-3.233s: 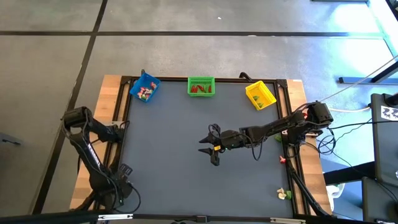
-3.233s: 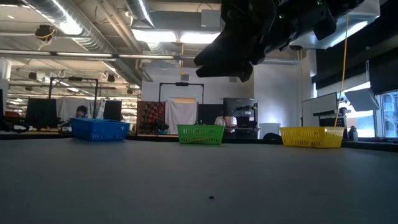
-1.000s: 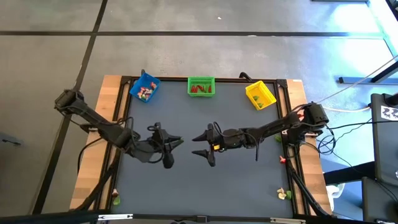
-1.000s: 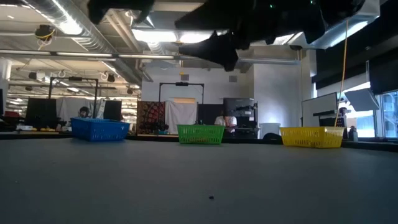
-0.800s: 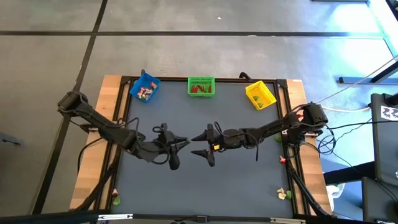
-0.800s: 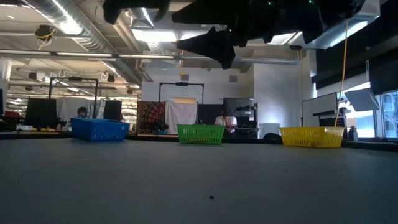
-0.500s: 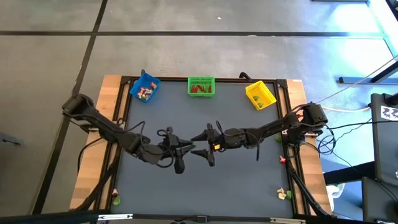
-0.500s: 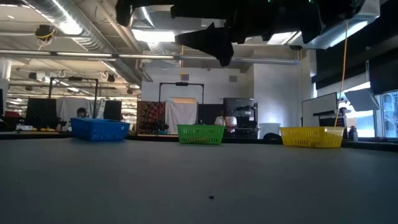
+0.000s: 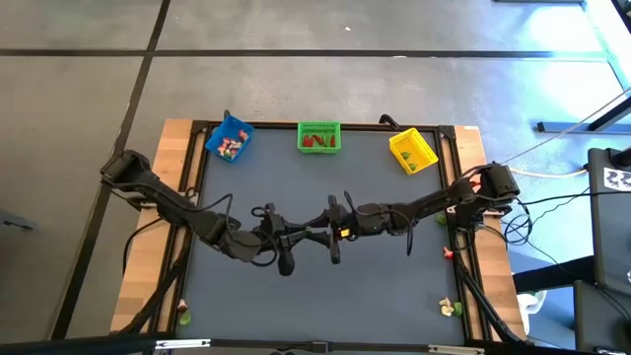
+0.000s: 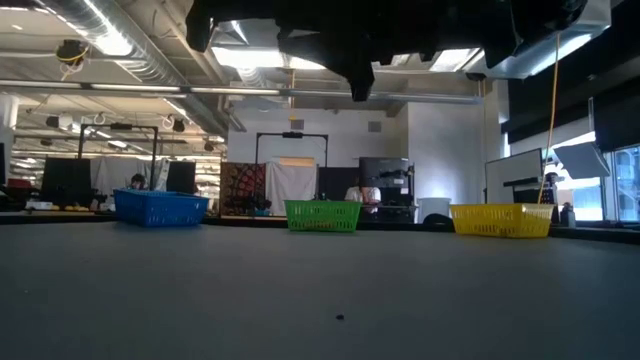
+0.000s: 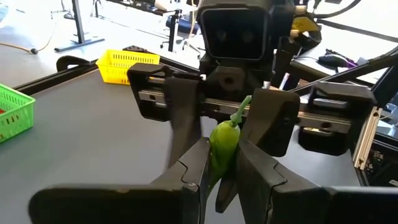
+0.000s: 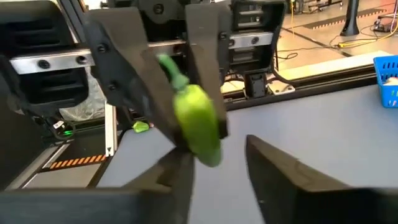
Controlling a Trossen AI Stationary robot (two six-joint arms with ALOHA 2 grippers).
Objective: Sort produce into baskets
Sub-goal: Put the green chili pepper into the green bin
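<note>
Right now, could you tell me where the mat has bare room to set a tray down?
The near half of the mat is bare. The strip between the arms and the baskets is bare too. The middle is crowded: the left gripper and the right gripper meet over a green pepper.

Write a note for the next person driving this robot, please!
Left pincer: shut on the green pepper, held up over mid-table.
Right pincer: open, fingers either side of that pepper, not yet clamped.
Baskets at the far edge: blue basket, green basket and yellow basket, each already holding some pieces.
Left to do: finish the handover, basket the pepper, then collect the loose pieces near the table's side edges.
</note>
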